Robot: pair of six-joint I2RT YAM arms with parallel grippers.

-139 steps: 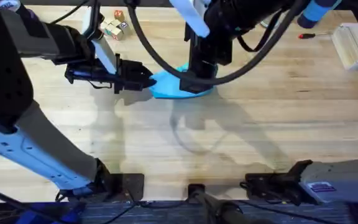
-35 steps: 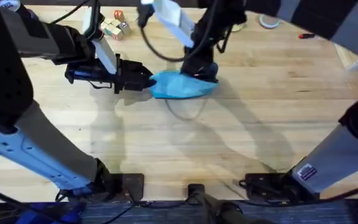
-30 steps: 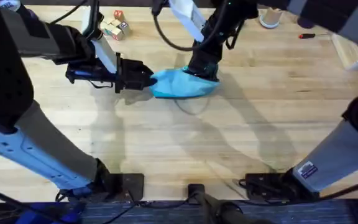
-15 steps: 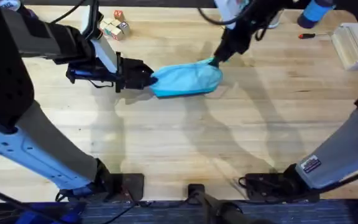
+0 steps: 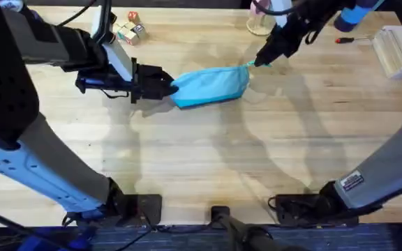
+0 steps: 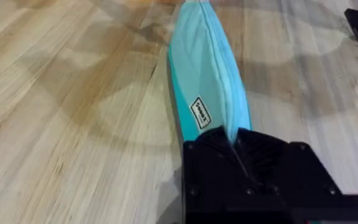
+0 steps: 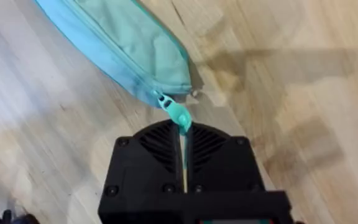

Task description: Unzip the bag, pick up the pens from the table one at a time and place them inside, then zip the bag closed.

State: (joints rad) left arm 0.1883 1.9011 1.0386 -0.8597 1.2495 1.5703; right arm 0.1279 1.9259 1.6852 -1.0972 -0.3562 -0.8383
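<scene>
The teal pull (image 7: 179,117) is pinched between the closed fingers of the right gripper (image 7: 184,148), its tab partly swallowed by the black finger housing; in the overhead view this gripper (image 5: 262,61) is seen at the bag's far right end. The bag's other end is clamped by the left gripper (image 6: 236,144), fingers closed tight on the fabric, so that end is hidden behind them. The bag (image 5: 211,86) lies stretched between the two grippers on the table (image 5: 271,153), its zipper drawn shut right up to the pull. A red-handled screwdriver (image 5: 345,40) is seen well apart, near the far right edge.
</scene>
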